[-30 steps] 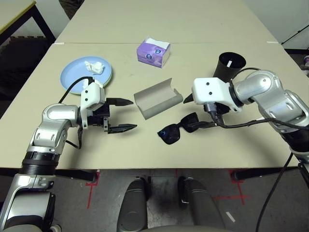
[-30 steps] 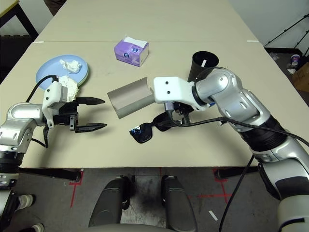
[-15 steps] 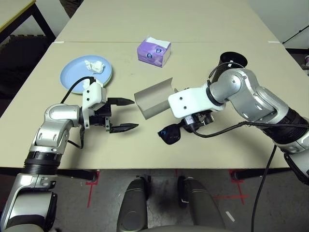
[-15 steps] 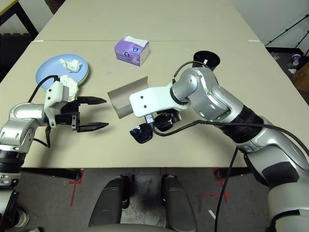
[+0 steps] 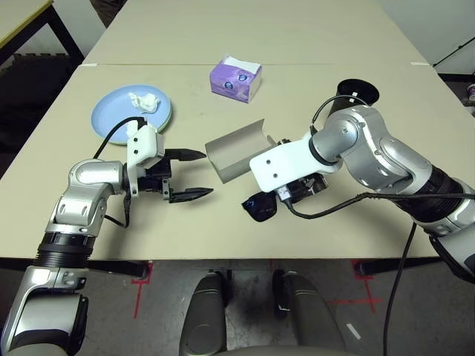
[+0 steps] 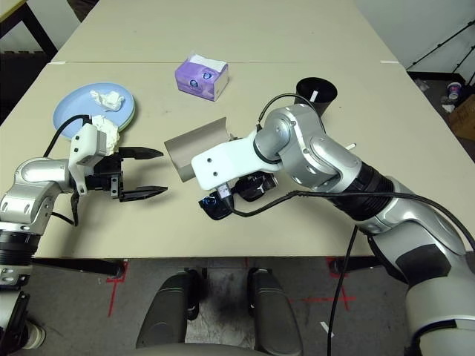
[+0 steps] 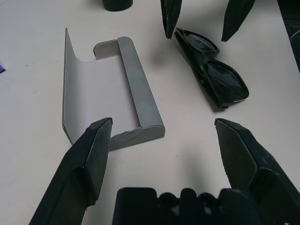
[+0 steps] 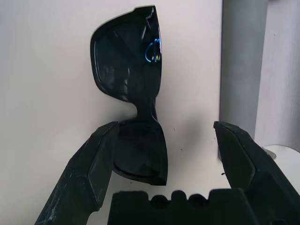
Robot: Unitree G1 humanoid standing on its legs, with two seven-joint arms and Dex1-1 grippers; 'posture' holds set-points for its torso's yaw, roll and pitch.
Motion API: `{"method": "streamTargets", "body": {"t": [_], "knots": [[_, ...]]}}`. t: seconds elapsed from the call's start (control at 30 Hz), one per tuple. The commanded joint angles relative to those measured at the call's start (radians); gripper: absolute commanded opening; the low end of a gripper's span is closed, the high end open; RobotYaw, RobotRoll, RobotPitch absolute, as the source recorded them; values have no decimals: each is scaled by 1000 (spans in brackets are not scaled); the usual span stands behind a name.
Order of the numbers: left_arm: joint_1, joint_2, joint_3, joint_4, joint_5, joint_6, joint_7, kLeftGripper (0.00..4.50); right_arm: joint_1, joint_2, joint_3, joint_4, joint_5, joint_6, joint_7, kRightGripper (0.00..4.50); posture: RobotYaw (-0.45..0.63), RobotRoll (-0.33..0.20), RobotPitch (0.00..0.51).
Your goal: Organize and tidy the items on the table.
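A: Where does the right gripper (image 8: 161, 140) stand?

B: Low over the table (image 5: 312, 111), near its middle. Fingers spread wide, one (image 8: 93, 159) beside a lens of the black sunglasses (image 7: 211, 75), the other (image 8: 239, 154) out toward the grey glasses case (image 7: 110, 89). Not closed on anything.

A: And the sunglasses themselves?

B: Folded, lying on the tabletop, just at 4 o'clock of the case. Whether the near finger touches the frame cannot be told.

A: Case condition?

B: Open, lid raised, hollow empty, sitting mid-table.

A: Left gripper (image 5: 194, 175)?

B: At 9 o'clock of the case, near it but apart. Fingers parted, nothing between them, pointed toward the case and sunglasses.

A: The plates?

B: Light blue plate (image 5: 111, 119) at 10 o'clock of the left gripper, with a pale green rim (image 6: 132, 111) showing under its edge. One crumpled tissue wad (image 5: 145, 101) lies on it; a second wad (image 6: 106, 132) shows at the plate's near edge, behind the left wrist.

A: Anything else?

B: Black cup (image 6: 317, 92) at 2 o'clock of the case, beyond the right arm, something white inside it. Purple tissue box (image 5: 235, 79) at 12 o'clock of the case, well apart
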Motion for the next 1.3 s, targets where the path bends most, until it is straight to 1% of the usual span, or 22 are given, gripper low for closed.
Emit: {"method": "streamTargets", "body": {"t": [0.03, 0.23, 0.33, 0.6, 0.77, 1.1, 1.3], "knots": [[9, -2, -11, -16, 9, -11, 0, 4454, 1, 8, 30, -27, -22, 18, 22, 4500, 32, 0, 185], [10, -4, -12, -25, 9, -6, 8, 4454, 19, 13, 47, -22, -58, -7, 11, 4500, 36, 0, 188], [13, -3, -11, -28, 8, -6, 11, 4454, 30, 7, 51, -17, -75, -52, 1, 4500, 39, 0, 187], [17, -3, -11, -31, 9, -11, 18, 4454, 66, 7, 39, -18, -107, -98, -4, 4500, 41, 0, 184], [16, -4, -11, -28, 11, -14, 20, 4454, 74, 10, 40, -18, -123, -95, 6, 4500, 42, 0, 182], [22, -4, -12, -32, 10, -12, 28, 4454, 59, 68, 41, 16, -133, -56, 17, 4500, 50, 0, 175], [28, -1, -11, -39, 10, -10, 30, 4454, 52, 79, 40, 38, -137, -47, 27, 4500, 56, 0, 174]]}}
